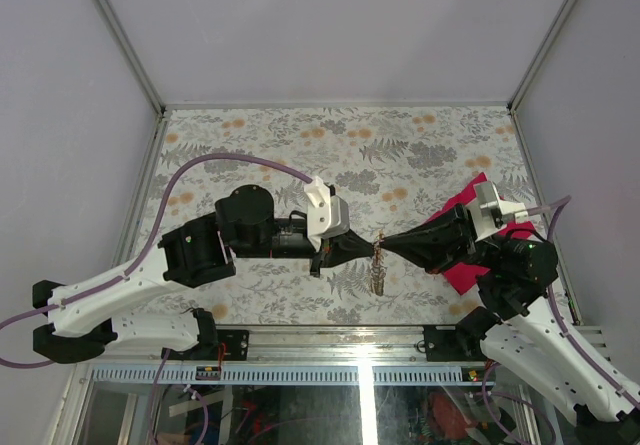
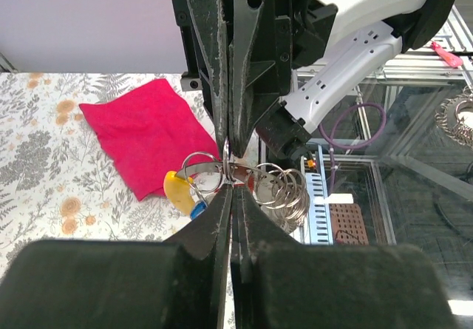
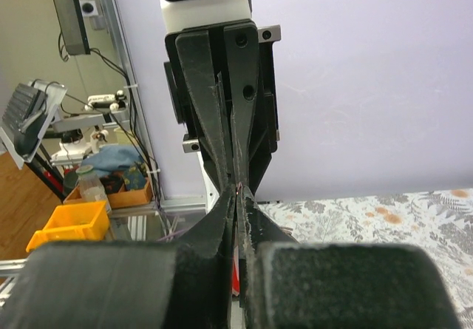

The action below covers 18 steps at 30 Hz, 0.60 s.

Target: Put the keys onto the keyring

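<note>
Left gripper [image 2: 232, 199] and right gripper [image 2: 230, 146] meet tip to tip, both pinched tight on the keyring [image 2: 211, 168] above the surface [image 2: 44, 159] – yellow key [image 2: 179, 188] dangling beside it – so any uneven pull could twist the thin loop free.

Lab: aluminium-framed enclosure [image 1: 122, 40], yellow parts bin [image 3: 66, 225]

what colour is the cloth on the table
Magenta, plain with no pattern. The cloth shows best in the left wrist view.
</note>
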Available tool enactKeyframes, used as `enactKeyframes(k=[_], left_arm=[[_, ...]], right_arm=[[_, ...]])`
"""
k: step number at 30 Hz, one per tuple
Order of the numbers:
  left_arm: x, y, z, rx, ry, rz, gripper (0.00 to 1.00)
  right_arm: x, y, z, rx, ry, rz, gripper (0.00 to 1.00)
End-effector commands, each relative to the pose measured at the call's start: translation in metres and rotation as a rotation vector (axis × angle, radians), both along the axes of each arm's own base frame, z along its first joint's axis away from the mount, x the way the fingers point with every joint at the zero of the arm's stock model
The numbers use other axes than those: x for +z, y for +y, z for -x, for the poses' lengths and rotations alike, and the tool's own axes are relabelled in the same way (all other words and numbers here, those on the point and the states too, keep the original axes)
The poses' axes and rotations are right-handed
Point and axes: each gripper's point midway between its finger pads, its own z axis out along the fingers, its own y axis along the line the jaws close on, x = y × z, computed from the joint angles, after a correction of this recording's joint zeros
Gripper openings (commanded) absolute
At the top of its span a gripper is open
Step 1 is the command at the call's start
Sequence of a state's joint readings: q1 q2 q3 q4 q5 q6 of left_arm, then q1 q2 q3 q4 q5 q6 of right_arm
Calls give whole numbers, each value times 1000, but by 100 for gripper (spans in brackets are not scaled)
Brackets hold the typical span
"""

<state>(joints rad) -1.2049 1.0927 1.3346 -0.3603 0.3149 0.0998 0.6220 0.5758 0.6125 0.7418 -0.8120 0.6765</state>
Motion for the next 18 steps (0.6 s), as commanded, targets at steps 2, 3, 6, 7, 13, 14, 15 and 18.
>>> enactKeyframes(k=[2,3,6,7,13,14,15,18], left_arm=[[9,-4,4,-20,3,58,0],[9,-5,5,-23,3,62,0],[12,-7,5,-30,2,76,0],[12,-8,5,-32,3,79,0],[19,-12,8,-50,12,115,2],[20,-13,9,-55,14,121,4],[20,-14,9,-57,15,124,8],[24,-13,8,-48,11,133,12]], right_arm=[[50,-20,11,-31,-83,-217,0],[50,-20,10,-34,-80,-222,0],[49,-20,7,-40,-71,-232,0],[49,-21,7,-42,-69,-236,0],[50,-25,5,-65,-55,-266,0],[50,-25,4,-70,-52,-271,0],[50,-26,3,-73,-51,-274,0],[48,-24,5,-66,-57,-260,0]])
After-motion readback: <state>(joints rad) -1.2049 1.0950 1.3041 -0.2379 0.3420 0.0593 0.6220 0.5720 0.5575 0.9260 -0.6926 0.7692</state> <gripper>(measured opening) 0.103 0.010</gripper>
